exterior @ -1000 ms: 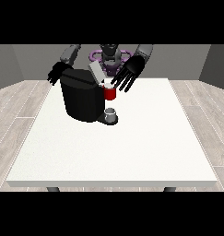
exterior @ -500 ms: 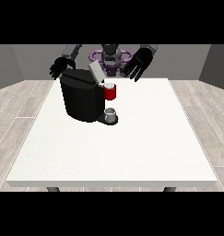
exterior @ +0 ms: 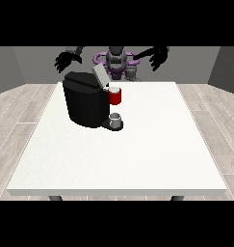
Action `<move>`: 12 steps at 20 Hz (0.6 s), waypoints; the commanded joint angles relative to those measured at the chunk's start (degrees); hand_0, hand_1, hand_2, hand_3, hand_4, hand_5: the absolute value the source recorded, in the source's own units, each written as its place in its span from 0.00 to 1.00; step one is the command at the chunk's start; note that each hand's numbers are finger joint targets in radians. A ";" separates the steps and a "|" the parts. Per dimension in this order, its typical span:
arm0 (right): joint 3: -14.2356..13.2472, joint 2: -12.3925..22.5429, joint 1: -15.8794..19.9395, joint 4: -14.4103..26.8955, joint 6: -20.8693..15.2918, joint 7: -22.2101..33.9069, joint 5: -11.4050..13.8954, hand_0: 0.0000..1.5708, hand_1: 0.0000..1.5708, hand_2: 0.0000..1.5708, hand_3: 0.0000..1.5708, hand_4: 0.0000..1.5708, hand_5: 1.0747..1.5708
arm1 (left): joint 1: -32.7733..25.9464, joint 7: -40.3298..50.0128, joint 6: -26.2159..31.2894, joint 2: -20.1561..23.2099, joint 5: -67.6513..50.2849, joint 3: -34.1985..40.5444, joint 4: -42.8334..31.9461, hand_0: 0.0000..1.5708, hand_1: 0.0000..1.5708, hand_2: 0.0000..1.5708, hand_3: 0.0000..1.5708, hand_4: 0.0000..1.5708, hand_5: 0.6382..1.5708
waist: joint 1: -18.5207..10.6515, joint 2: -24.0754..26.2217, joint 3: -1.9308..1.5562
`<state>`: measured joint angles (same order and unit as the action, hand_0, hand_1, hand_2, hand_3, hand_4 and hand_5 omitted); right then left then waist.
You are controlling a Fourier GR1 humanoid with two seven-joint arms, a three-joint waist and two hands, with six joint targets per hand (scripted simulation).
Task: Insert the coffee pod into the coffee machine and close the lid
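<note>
**Ana:** Front view has the black coffee machine (exterior: pixel 87 103) near the table's (exterior: pixel 137 159) back-left part, its lid (exterior: pixel 100 76) tilted up. Both hands hang in the air above the far edge, well apart from it.

**Ben:** Are they holding anything?

**Ana:** No. The hand at the view's left (exterior: pixel 65 60) droops with relaxed, spread fingers; the hand at the view's right (exterior: pixel 157 58) is spread wide too. Both are empty.

**Ben:** And the pod?

**Ana:** I see a grey thing (exterior: pixel 116 118) on the machine's base at the front, under a red thing at the machine (exterior: pixel 115 96). I can't tell whether it is the pod.

**Ben:** So what's the step?

**Ana:** Probably drawing both hands up and away from the machine. To grasp the grey thing, I'd bring 1 hand down from the open side, clear of the raised lid, and close the fingers only once they sit on either side of it.
</note>
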<state>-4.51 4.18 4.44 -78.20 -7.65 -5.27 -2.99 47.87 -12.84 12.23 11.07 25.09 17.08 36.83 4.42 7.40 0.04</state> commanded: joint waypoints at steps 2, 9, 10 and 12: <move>-0.55 3.45 0.74 -3.34 4.38 3.53 -2.37 0.00 0.00 0.00 0.00 0.24 1.00 | -7.35 -1.65 0.39 -4.16 -4.71 2.53 0.65 0.00 0.00 0.00 0.00 0.00 1.00 | -3.35 5.25 -0.01; 2.73 2.94 4.70 -7.06 4.43 7.68 -0.78 0.00 0.00 0.00 0.00 0.00 1.00 | -12.71 0.35 0.97 -8.45 -8.43 2.90 3.18 0.00 0.00 0.00 0.00 0.00 1.00 | -7.63 7.86 -0.04; 0.11 5.78 9.37 -6.07 5.61 8.66 -2.01 0.00 0.00 0.00 0.00 0.00 1.00 | -9.41 0.64 3.26 -5.83 -10.56 4.27 4.74 0.00 0.00 0.00 0.00 0.00 1.00 | -8.34 3.96 -0.04; 1.13 5.15 9.11 -6.28 6.47 6.85 -1.76 0.00 0.00 0.00 0.00 0.00 1.00 | -11.33 -0.29 3.20 -7.00 -11.80 4.17 6.53 0.00 0.00 0.00 0.00 0.00 1.00 | -9.03 3.70 -0.04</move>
<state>-3.95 9.06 10.58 -83.60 -2.50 1.54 -4.46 37.44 -13.02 14.92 4.71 15.88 20.57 40.84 -3.36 12.97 0.01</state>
